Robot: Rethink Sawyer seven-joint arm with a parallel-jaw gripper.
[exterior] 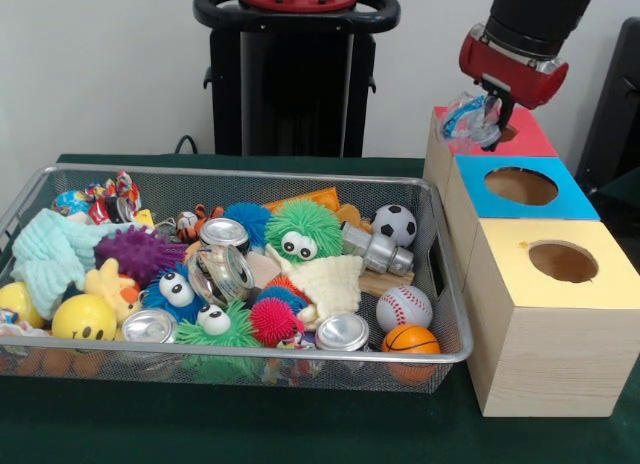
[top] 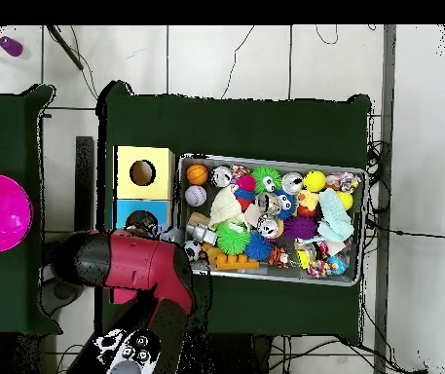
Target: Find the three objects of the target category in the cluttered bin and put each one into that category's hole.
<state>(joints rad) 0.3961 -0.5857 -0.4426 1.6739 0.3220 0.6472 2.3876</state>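
- Bottle [exterior: 467,119] up in the front view: a small clear plastic one with crinkled walls and a blue label, pinched in the gripper [exterior: 490,119] above the red-topped box [exterior: 528,139], just behind the blue-topped box's hole [exterior: 520,185].
- I'd call it feather-light, thin-walled and slippery; it will buckle if squeezed hard, so a grip across the body suits it.
- Below, the wire-mesh bin [exterior: 452,314] brims with fuzzy toys, balls and silver cans [exterior: 343,331].
- Overhead view: the red arm [top: 148,268] covers the red box and the bottle; the blue hole [top: 144,218] peeks out, yellow-topped box [top: 144,172] beside it.
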